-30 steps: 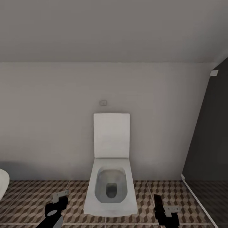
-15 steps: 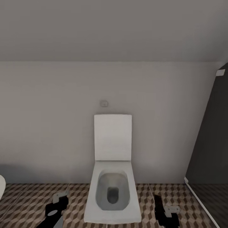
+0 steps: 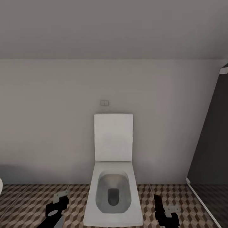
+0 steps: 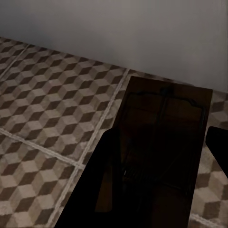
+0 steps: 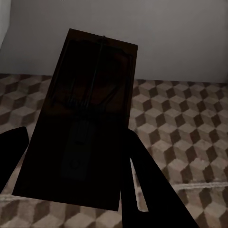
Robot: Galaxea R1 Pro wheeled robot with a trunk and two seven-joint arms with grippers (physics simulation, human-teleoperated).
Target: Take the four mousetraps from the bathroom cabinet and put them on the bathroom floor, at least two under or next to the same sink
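Each tool grips a mousetrap: the left tool [image 4: 156, 190] holds one mousetrap [image 4: 161, 137], the right tool [image 5: 76, 175] another [image 5: 88, 123], over the bathroom floor [image 3: 28, 202] flanking the toilet [image 3: 113, 190]. Dropping them here risks missing the sink.

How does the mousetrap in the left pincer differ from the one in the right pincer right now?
The left mousetrap is seen with its far end squared off above a grout line of the bathroom floor; the right mousetrap leans at a slant, its far end against the pale wall. The left pincer hides more of its board than the right pincer does. Both are dark-brown boards with thin wire parts, held above the tiles.
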